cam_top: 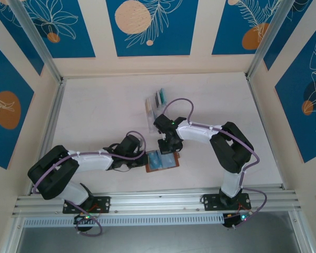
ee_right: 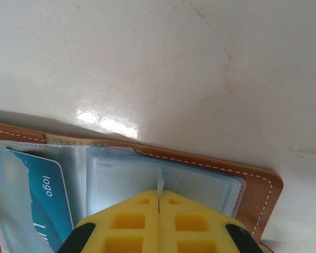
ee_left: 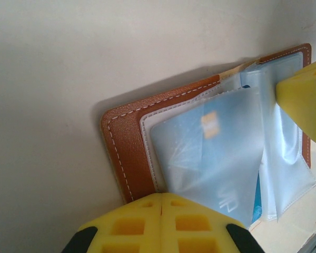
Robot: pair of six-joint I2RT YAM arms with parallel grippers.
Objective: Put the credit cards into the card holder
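The card holder [cam_top: 161, 160] lies open on the table [cam_top: 105, 110] between the two arms, brown leather cover down and its clear, pale blue pockets facing up. The left gripper [cam_top: 143, 158] sits at its left edge. In the left wrist view its yellow fingers [ee_left: 126, 226] are pressed together right against the stitched brown cover [ee_left: 124, 153], and whether they pinch a leaf cannot be told. Just above them a clear pocket stands lifted with a blue card [ee_left: 210, 153] inside, showing a small gold chip and pale letters too faint to read. The right gripper [cam_top: 166, 149] comes down on the holder's far side. In the right wrist view its fingers [ee_right: 195, 226] are closed, with a thin pale sliver of a plastic pocket caught in the seam between them. To the left of them a teal card [ee_right: 45, 195] sits in a pocket, printed with the white word "logo". Farther back on the table, well apart from the holder, more credit cards [cam_top: 160, 97] stand on edge in a clear rack [cam_top: 152, 113].
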